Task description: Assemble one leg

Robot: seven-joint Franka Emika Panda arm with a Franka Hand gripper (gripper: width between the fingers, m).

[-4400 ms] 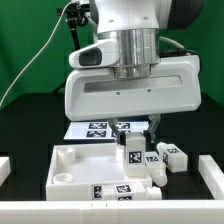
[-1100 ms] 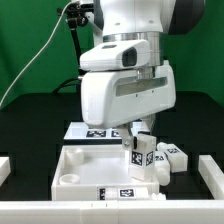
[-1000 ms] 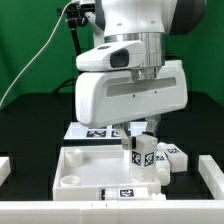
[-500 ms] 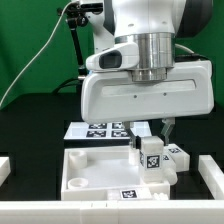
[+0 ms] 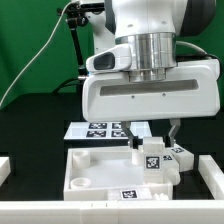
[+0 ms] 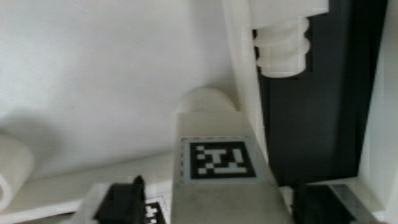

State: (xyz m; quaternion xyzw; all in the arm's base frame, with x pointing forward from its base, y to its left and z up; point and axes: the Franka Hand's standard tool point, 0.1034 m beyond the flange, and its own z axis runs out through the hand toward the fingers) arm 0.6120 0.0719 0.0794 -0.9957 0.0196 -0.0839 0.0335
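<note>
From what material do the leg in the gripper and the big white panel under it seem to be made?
The leg looks like white plastic with a matte finish: even colour, softly rounded edges, and a printed black-and-white tag, probably a sticker. The panel also looks like moulded white plastic, slightly glossy, with smooth raised rims and a round socket. The gripper is opening around the leg. Plastic is a guess from appearance only.

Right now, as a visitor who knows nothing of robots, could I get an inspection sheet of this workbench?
Surface: black table, white rails at its edges.
Job's things: one leg standing upright in a corner of the white panel; spare legs beside it.
Clutter: marker board behind the panel.
Pincer: pincer opening around the leg.
Cables: pale cable hanging behind.
Surroundings: green backdrop.
</note>
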